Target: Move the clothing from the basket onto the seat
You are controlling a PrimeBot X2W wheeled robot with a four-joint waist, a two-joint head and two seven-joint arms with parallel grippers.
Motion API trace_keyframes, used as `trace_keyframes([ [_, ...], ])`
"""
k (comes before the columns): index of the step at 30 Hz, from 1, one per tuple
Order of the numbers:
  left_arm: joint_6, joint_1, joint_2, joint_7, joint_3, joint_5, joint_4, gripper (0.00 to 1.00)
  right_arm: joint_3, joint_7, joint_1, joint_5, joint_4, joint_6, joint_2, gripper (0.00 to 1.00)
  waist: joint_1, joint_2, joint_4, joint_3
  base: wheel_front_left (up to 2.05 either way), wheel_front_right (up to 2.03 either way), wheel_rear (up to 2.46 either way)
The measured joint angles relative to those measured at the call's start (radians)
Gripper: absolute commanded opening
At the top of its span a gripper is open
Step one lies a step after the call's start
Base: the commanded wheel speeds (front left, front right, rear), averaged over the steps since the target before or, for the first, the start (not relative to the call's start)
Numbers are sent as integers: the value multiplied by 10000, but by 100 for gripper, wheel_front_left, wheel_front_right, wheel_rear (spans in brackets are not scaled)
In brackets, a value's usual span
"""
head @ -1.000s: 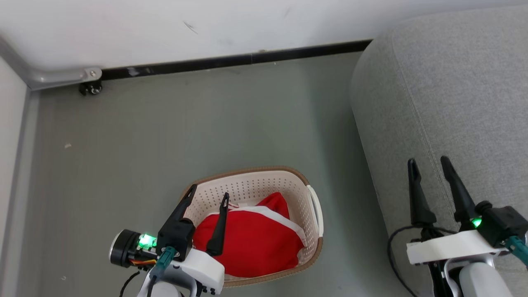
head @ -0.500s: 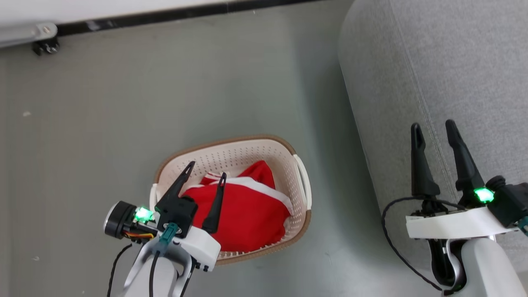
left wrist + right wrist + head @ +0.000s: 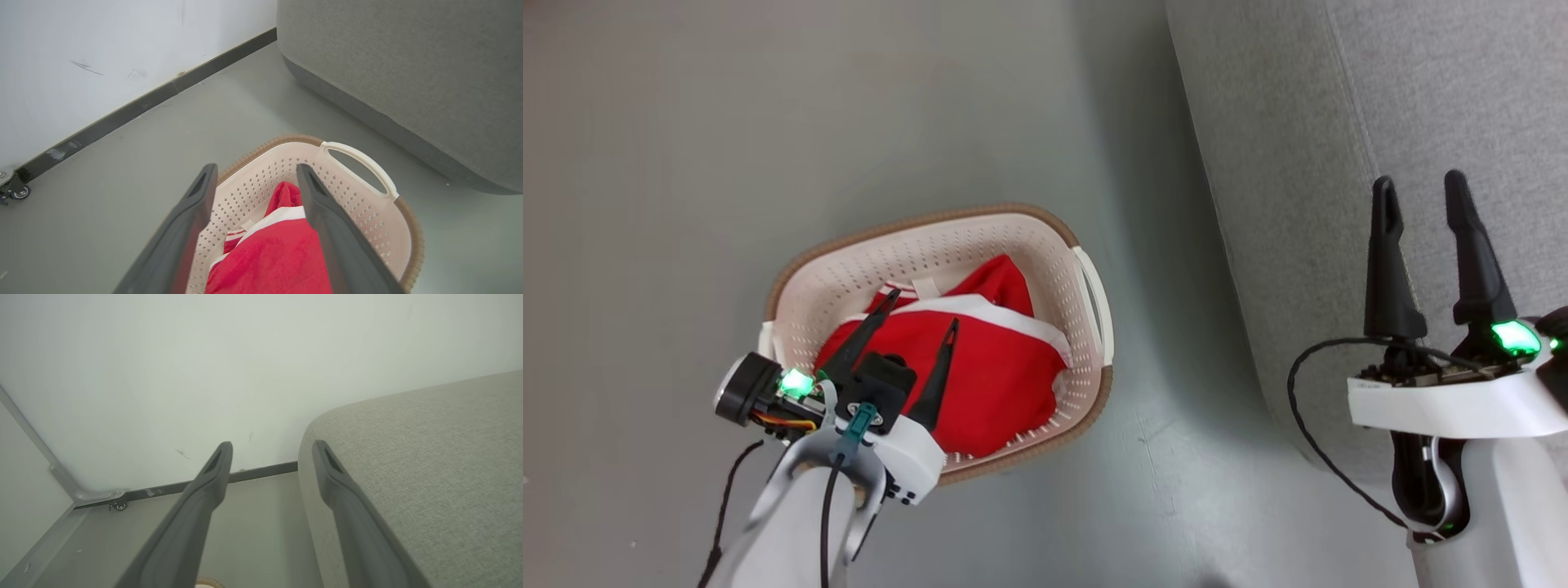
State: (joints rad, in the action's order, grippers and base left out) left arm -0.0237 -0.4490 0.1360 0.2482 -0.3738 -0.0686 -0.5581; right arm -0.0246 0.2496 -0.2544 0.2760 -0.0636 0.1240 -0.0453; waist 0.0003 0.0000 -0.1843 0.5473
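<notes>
Clothing [image 3: 980,367] is all in the basket [image 3: 931,219]: a red heap w/ white trim, filling most of the bottom; none of it on the seat [image 3: 1298,122]; basket stands on the floor [image 3: 768,122], near the seat's rounded side, w/ a strip of floor btwn them.

What's new: the whole head pic has shifted vs 1 s ago; the wall [image 3: 81,49] + dark skirting [image 3: 122,110] that topped it have slid off, and the basket sits higher in frame; that's the cam tilting down, not the basket moving. The real change is rel. to the basket: left tool [image 3: 924,308] had its tips by the basket's left rim and far wall; now both tips are over the red heap, near the white trim band; so it has come in over the load. Its fingers are spread wide, nothing held; the left wrist view has the cloth btwn and below them, w/ the far basket wall + white handle [image 3: 359,161] beyond. Whether the tips touch fabric yet: can't tell.

Right tool [image 3: 1418,179]: wide too, empty, over the seat by the stitched seam [image 3: 1352,98], much as before; well apart from the basket.

Meaning for the task, imo: reach nearly done, grab not yet made, nothing moved so far. Next needs a drop into the heap + a close on a thick fold; cloth is soft, so a shallow pinch may slip or lift one layer only; a 2nd garment under it may drag along or stay behind.
</notes>
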Motion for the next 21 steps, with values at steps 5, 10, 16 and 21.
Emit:
trace_keyframes([
  [5,215,-476,259,0,-146,-251,-508,100,-50,-2,-226,136,203,0,2,100,0,0,-201,520,0,0,0],
  [10,267,-901,433,0,-234,-376,-773,100,-67,0,-475,280,322,0,2,100,-1,0,-391,1009,0,0,0],
  [16,426,-1425,552,-2,-351,-602,-1145,100,-67,0,-735,424,420,0,2,100,0,0,-602,1545,0,0,0],
  [21,506,-1802,627,-213,-353,-683,-1480,100,-65,0,-1007,600,518,0,2,100,0,0,-771,1936,0,0,0],
])
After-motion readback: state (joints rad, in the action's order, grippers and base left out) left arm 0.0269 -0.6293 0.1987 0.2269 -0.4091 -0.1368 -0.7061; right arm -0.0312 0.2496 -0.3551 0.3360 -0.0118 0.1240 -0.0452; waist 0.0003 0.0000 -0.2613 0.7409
